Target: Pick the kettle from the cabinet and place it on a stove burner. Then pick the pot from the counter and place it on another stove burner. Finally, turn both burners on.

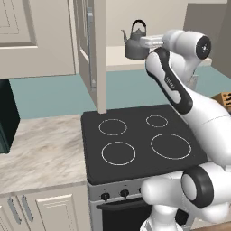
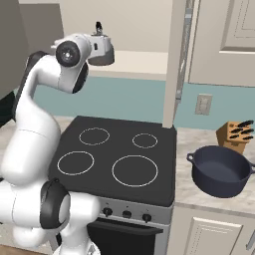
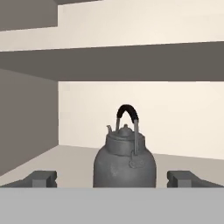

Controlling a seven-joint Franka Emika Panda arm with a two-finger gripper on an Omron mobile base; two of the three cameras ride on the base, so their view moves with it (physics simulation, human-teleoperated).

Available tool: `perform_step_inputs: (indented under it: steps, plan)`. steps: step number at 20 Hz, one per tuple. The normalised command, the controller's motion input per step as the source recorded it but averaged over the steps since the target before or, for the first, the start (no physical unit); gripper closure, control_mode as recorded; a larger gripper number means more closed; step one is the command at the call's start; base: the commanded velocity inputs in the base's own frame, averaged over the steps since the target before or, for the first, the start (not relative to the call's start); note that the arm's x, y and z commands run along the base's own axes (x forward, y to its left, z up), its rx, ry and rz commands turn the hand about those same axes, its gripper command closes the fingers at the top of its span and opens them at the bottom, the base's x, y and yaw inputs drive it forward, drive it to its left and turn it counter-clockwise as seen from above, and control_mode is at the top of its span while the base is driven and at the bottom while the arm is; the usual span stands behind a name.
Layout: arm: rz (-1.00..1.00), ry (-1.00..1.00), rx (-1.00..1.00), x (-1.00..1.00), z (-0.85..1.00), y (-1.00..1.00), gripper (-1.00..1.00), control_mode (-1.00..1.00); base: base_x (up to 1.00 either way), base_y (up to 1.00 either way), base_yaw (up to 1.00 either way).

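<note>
The dark grey kettle (image 3: 124, 162) stands upright on the pale shelf of the open cabinet (image 1: 118, 57), its black handle arched over the lid. My gripper (image 3: 114, 179) is open, level with the kettle's body, its two fingertips (image 3: 41, 178) spread wide on either side and clear of the metal. From the left base view the hand (image 1: 151, 42) reaches in just right of the kettle (image 1: 135, 45). Below lies the black cooktop (image 1: 140, 140) with its white burner rings (image 1: 118, 153) bare. The navy pot (image 2: 219, 172) sits on the beige counter (image 2: 185, 144) right of the stove.
An open cabinet door (image 1: 92, 45) hangs edge-on above the cooktop's back left corner. A knife block (image 2: 234, 133) stands behind the pot. Stove knobs (image 2: 127, 214) line the front panel. More counter (image 1: 40, 149) stretches left of the stove, with a dark object (image 1: 6, 117) at its far edge.
</note>
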Motion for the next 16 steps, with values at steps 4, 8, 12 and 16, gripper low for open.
perform_step_inputs:
  steps: [4, 8, 12, 16]
  plan:
    - [0.09, 0.00, 0.02, 0.37, 0.00, -0.08, -1.00, -1.00, 0.00, 0.00, 0.00]
    - [0.08, 0.00, 0.01, 0.33, 0.00, -0.11, -1.00, -1.00, 0.00, 0.00, 0.00]
    - [0.06, 0.00, 0.00, 0.29, 0.00, -0.13, -1.00, -1.00, 0.00, 0.00, 0.00]
    - [0.06, 0.00, 0.00, 0.25, 0.00, -0.12, -1.00, -1.00, 0.00, 0.00, 0.00]
